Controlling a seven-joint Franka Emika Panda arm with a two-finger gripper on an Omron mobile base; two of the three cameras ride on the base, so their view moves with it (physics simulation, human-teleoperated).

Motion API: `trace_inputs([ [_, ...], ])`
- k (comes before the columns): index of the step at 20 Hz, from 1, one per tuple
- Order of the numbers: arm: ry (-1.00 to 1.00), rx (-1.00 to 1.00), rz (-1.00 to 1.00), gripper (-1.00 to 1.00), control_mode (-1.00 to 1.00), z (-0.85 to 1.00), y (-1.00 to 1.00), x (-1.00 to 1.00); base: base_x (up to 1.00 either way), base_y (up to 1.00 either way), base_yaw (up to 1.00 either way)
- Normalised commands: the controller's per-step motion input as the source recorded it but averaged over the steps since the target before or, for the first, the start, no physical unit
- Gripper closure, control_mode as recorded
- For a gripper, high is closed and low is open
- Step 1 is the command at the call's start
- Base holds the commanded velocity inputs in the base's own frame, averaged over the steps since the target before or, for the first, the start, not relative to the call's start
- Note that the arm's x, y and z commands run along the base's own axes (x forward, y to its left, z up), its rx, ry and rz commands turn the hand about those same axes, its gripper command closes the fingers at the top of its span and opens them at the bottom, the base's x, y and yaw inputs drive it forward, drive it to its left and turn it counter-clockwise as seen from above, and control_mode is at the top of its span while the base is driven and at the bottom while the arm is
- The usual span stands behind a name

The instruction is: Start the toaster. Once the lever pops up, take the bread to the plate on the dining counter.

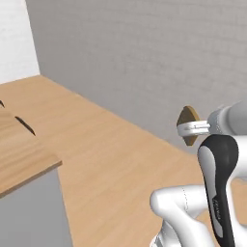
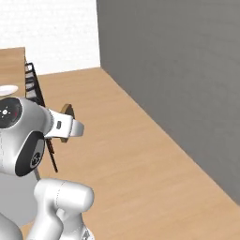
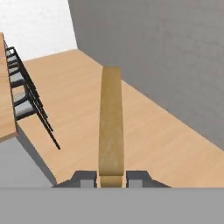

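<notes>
while carried: the bread (image 3: 110, 122) sits edge-on between the jaws, high over the wooden floor (image 3: 144, 131), so the main risk is a slip in transit.
far left, dining surface: the dining counter (image 1: 24, 154) shows as a light wooden top in the left base view, with a pale grey side below; it is well apart from the slice.
left, stools: dark chairs (image 3: 26, 105) stand along the counter's edge in the hand view; a wide swing toward the surface could clip them.
plate: a white rim that i take for the plate (image 2: 8, 90) peeks over the arm in the right base view, on the wooden top; too little shows to be sure.
centre, grip: the gripper (image 3: 111, 177) has its jaws clamped across the bread's middle, so the slice stands free above and below them.
what could go wrong: a sharp turn or stop by the base could tilt the slice in that hold, or drop it to the floor.
right, wall: the grey wall (image 3: 166, 57) runs close alongside; swinging that way risks knocking the bread loose.
</notes>
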Motion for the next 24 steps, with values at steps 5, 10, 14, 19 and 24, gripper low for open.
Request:
trace_inputs([
  [5,0.00,0.00,0.00,1.00,1.00,0.00,0.00,0.00,1.00,-0.61,0.51],
  [10,0.00,0.00,0.00,1.00,1.00,0.00,0.00,0.00,1.00,-0.60,0.51],
  [14,0.00,0.00,0.00,1.00,1.00,0.00,0.00,0.00,1.00,-0.58,0.52],
  [19,0.00,0.00,0.00,1.00,1.00,0.00,0.00,0.00,1.00,-0.50,0.56],
  [24,0.00,0.00,0.00,1.00,1.00,0.00,0.00,0.00,1.00,-0.41,0.62],
])
